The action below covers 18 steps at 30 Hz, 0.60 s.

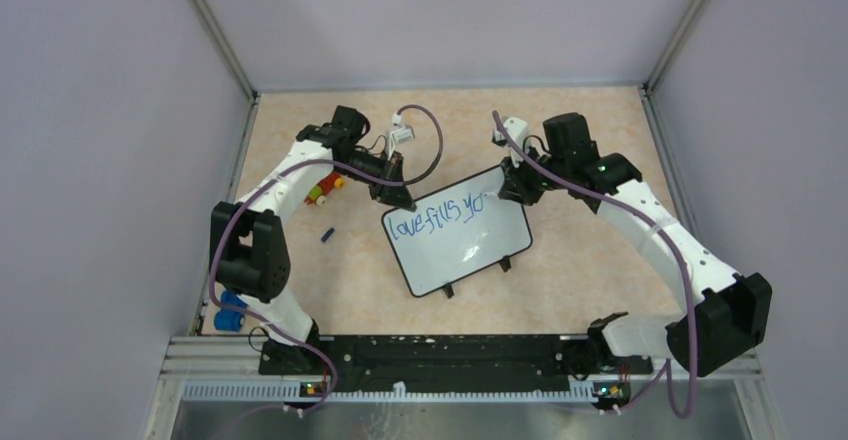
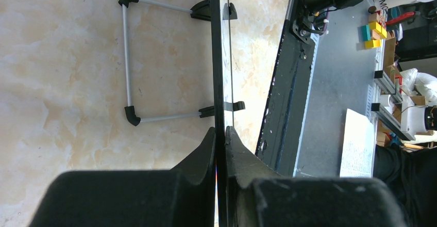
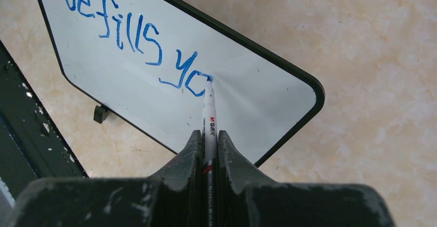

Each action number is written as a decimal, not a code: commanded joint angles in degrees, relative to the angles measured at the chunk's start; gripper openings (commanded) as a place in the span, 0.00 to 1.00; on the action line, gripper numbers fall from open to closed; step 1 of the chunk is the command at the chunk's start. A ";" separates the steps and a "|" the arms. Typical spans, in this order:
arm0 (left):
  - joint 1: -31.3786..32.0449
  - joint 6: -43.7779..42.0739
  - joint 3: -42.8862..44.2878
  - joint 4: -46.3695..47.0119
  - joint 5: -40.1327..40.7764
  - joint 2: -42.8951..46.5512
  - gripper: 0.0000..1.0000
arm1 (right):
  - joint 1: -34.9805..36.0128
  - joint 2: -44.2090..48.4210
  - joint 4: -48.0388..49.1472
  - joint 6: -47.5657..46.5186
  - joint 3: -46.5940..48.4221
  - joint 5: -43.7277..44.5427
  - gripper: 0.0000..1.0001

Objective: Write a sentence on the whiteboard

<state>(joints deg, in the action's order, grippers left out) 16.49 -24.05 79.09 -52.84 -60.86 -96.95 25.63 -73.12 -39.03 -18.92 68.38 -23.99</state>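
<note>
From above, the small rectangular white whiteboard with a thin black frame sits askew mid-table between the two arms; the blue handwritten marker sentence runs along its far edge and reads "love fills yo", not yet whole; the left gripper is at the board's far left corner, the right gripper at the right end of the lettering.

On the left wrist, the fingers are pressed onto the board's black edge, pinching it; I'd say that hold wants to be firm, so the board doesn't skate under the pen.

On the right wrist, the fingers are clamped on a slim white marker pen; its tip touches the board at the top of the "o", straight out ahead of the fingertips; the step in hand looks like finishing "you"; light, even pressure and small letters would serve, since bare board to the right is running short.
</note>
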 commanded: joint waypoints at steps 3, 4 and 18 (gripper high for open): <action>0.74 -2.20 0.81 -0.61 -2.07 0.65 0.00 | -0.48 -0.50 1.48 -0.67 1.36 1.06 0.00; 0.74 -2.22 0.80 -0.60 -2.06 0.55 0.00 | -0.49 -0.64 1.60 -0.74 1.32 1.45 0.00; 0.69 -2.14 0.98 -0.68 -2.07 0.20 0.00 | -0.73 -0.77 1.99 -1.21 0.89 4.19 0.00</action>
<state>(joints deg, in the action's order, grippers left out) 16.49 -24.05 79.09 -52.82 -60.84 -96.95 25.63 -74.35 -38.94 -19.46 68.38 -21.65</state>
